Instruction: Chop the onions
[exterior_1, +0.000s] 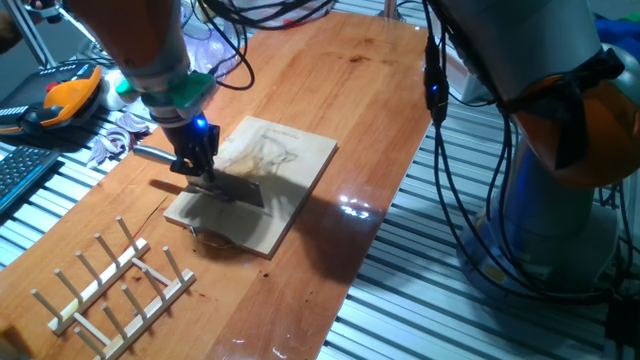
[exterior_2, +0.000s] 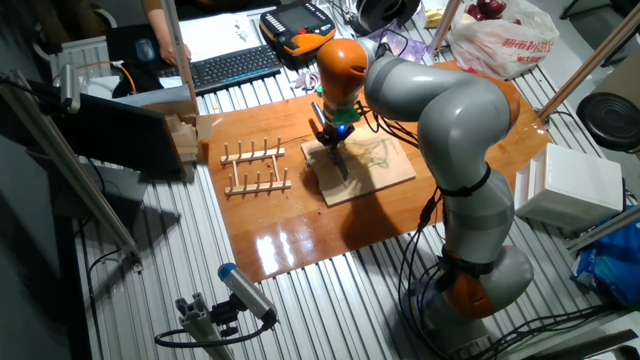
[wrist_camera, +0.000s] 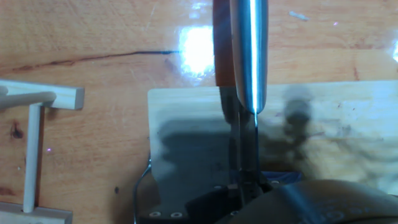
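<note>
**Knife held over the board, onions not visible**

The fingers (exterior_1: 205, 172) pinch a knife (exterior_1: 238, 190) by its blade near the handle, blade low over the cutting board (exterior_1: 290, 150) at centre frame. No onions show in any view; they may lie under the blade or arm. Being small, light and slippery, they would likely skid when cut. A wooden rack (exterior_1: 115, 290) sits lower left on the desk (exterior_1: 350, 80).

One cutting board (exterior_1: 285, 160). One knife (exterior_1: 232, 188). One wooden peg rack (exterior_1: 115, 290). One keyboard (exterior_2: 232, 66). One orange-black teach pendant (exterior_2: 297, 27). One plastic bag (exterior_2: 505, 40). Onions: not discernible.
</note>
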